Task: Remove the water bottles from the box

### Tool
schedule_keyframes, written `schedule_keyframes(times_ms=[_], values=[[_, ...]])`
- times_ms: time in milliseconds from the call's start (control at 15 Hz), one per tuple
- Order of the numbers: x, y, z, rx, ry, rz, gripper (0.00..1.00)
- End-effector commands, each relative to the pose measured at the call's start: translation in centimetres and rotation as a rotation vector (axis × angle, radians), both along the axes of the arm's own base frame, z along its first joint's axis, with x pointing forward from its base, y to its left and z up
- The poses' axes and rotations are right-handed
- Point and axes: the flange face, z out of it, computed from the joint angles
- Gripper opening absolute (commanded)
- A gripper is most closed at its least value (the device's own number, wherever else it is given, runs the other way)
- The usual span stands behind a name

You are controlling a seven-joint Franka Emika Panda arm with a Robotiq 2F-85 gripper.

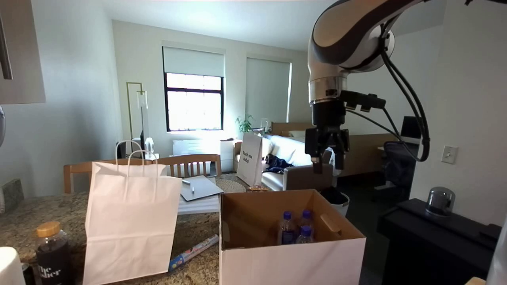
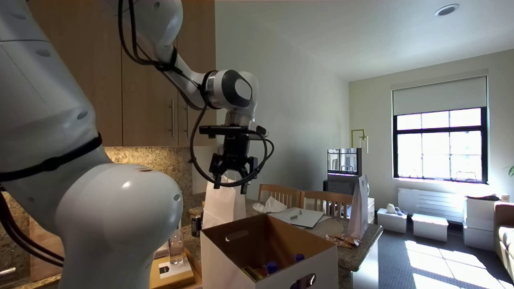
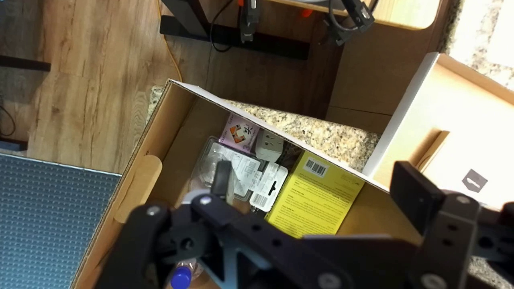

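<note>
My arm [image 1: 348, 35] arches high, its forearm [image 2: 188, 89] sloping down to my wrist [image 1: 328, 89], which hangs nearly upright. Beneath it I have my fingers [image 3: 414, 194] pointed downward and spread wide, the two well apart, a broad gap between them.

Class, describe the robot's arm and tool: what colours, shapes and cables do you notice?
The arm is white with rounded joints and dark panels. A silvery collar sits above the black, angular, two-fingered tool. Black cables loop alongside, and a black strap wraps a white section.
</note>
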Motion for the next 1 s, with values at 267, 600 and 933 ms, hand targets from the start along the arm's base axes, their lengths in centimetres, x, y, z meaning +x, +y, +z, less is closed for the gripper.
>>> schedule_keyframes(times_ms=[267,600,933], values=[[2.3,-5.1,-1.8,0.161,-0.059,-0.344,1.00],[1.6,-5.4,-7.3,0.240,-0.073,-0.594,1.00],[2.8,-4.7,-11.0,0.227,-0.262,-0.814,1.00]])
